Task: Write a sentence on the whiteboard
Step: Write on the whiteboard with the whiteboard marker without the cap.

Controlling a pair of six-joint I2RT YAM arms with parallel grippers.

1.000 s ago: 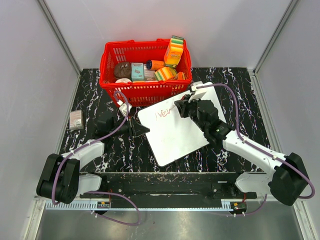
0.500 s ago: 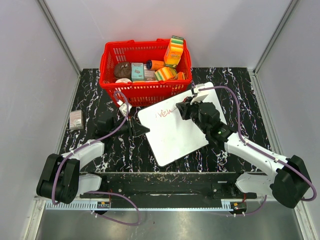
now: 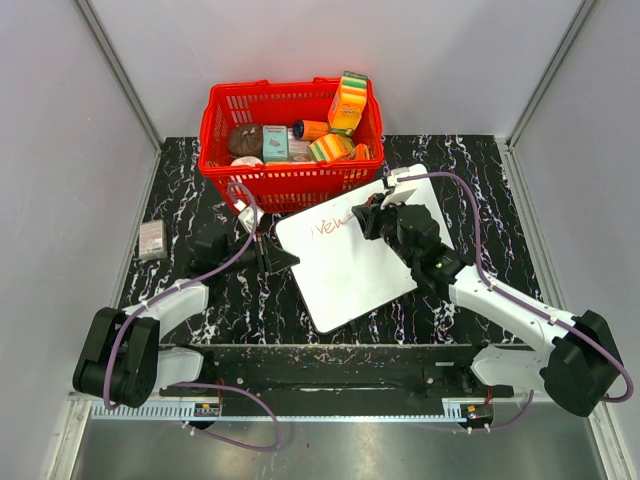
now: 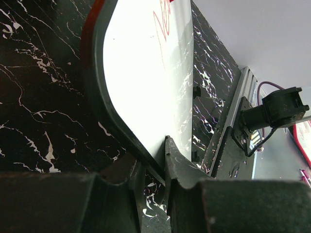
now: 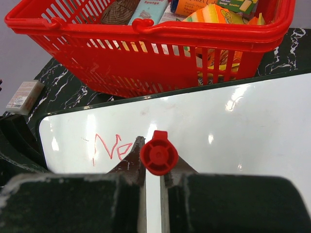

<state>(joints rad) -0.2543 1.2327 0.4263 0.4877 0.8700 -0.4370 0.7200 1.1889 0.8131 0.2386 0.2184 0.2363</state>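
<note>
Locate the whiteboard [image 3: 350, 275] propped at a slant over the table [image 3: 470, 170], turned at an angle, its far edge just beside the red basket [image 3: 225, 175]. The basket holds assorted packaged goods.

Check the left gripper [image 4: 156, 158]. In its wrist view the two fingers are closed to a narrow gap on the left edge of the board, one finger on the white face and one at the dark rim underneath.

Check the right gripper [image 5: 151, 160]. Its fingers are closed on a red marker [image 5: 159, 152], whose round end cap points toward the wrist camera. The gripper sits over the far part of the board, directly right of the writing. The marker's tip is hidden below the fingers, so you cannot confirm contact with the surface; it appears to be at or very near it.

Read the sentence [image 3: 330, 228] near the far-left corner of the board: thin red strokes, beginning "Ne", possibly "New" from above.

Note a small wrapped packet [image 3: 152, 240] at the table's left edge, well apart from the board.
</note>
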